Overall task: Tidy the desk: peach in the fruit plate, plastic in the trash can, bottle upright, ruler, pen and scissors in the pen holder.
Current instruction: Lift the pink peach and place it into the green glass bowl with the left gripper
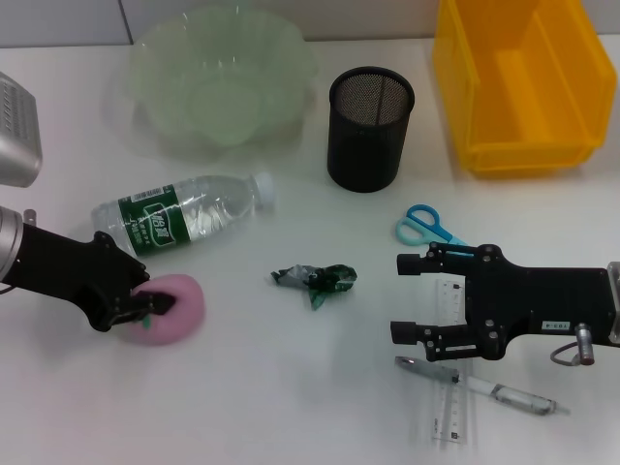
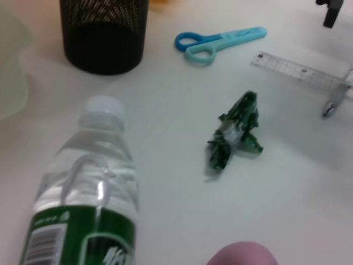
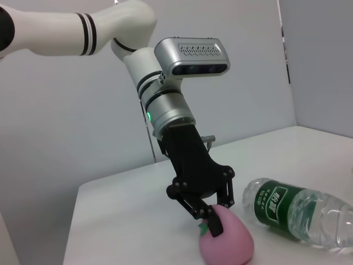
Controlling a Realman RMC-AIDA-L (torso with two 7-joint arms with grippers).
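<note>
The pink peach rests on the table at the front left. My left gripper is shut on its left end, seen also in the right wrist view as the left gripper on the peach. A clear bottle with a green label lies on its side just behind. Crumpled green plastic lies mid-table. My right gripper hangs open over the ruler, between the blue scissors and the pen. The black mesh pen holder stands at the back centre.
The translucent green fruit plate sits at the back left. A yellow bin serving as the trash can stands at the back right. In the left wrist view the bottle, plastic and scissors lie close together.
</note>
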